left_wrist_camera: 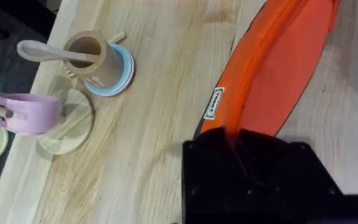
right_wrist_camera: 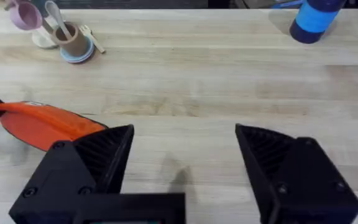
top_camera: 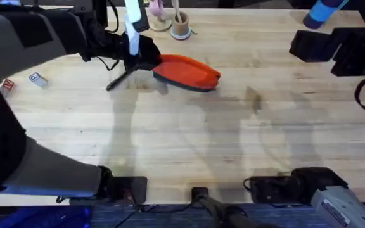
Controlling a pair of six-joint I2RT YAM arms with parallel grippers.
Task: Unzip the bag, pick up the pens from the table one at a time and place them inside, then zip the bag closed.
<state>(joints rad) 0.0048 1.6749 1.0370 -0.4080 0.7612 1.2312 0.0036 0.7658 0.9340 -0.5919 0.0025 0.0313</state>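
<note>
Far across the top we see a small brown cup [left_wrist_camera: 91,57] with a pale spoon [left_wrist_camera: 45,52] in it. Just beside it is a pink mug [left_wrist_camera: 18,113] on a round wooden coaster [left_wrist_camera: 67,123]. A blue bottle [right_wrist_camera: 314,18] stands far right. A tiny box [top_camera: 37,79] lies at the left.

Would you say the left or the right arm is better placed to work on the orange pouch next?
Probably the left: the left gripper is already at the end of the bag, apparently pinching it. The right gripper hangs open and apart from it.
</note>
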